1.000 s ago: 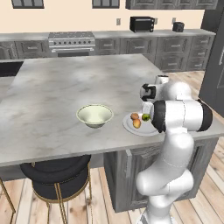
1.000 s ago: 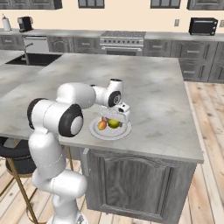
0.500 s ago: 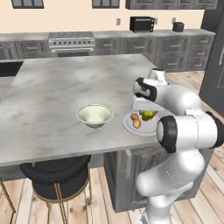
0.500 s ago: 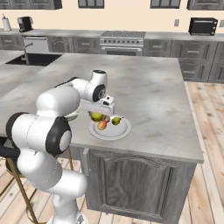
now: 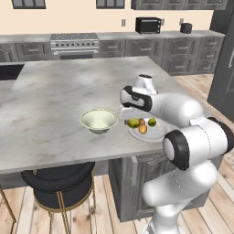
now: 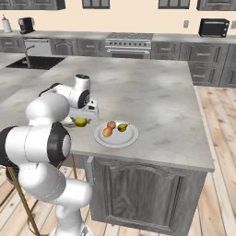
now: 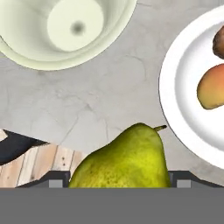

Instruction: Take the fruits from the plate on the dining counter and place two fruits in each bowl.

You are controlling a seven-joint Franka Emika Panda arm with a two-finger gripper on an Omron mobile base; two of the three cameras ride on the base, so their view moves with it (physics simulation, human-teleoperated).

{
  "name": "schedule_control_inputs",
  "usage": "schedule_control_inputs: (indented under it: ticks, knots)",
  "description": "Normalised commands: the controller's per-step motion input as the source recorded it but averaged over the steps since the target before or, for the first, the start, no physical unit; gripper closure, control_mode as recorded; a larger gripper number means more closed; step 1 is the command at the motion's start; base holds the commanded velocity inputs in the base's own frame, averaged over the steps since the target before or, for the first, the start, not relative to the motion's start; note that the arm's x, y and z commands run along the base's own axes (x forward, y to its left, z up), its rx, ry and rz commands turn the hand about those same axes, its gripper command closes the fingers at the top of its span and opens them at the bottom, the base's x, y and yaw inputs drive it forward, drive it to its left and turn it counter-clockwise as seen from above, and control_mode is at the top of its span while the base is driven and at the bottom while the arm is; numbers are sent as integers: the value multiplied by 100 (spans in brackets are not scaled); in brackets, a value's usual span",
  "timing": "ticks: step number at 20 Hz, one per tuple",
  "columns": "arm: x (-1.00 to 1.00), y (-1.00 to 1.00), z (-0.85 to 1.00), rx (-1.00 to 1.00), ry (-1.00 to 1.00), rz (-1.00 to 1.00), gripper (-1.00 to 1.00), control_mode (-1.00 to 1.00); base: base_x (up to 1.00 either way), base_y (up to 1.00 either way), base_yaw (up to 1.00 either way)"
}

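Gripper (image 6: 82, 116) has swung off the plate (image 6: 129, 138) toward the bowl (image 5: 98, 120) since a second ago, fingers pinching a yellow-green pear (image 7: 124, 159). It now hangs over bare counter (image 6: 152, 97) between plate and bowl, so first transfer is mid-carry. Bowl is empty. Left on the plate: two peaches (image 6: 109, 129) and a second pear (image 6: 122, 126). Pear skin smooth, glossy, short stem; plate flat white, bowl deep cream-green, countertop pale marbled.

The pincer (image 6: 82, 119) now carries a pear (image 6: 81, 122) off the plate (image 6: 116, 140), toward the bowl (image 5: 98, 121).
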Motion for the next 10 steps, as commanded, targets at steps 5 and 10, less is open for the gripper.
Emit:
schedule_control_inputs:
  ticks: [5, 10]
  knots:
    - [34, 65, 26, 0, 0, 11, 100, -100, 0, 0, 0]
    - [63, 70, 19, -3, 3, 1, 100, -100, 0, 0, 0]
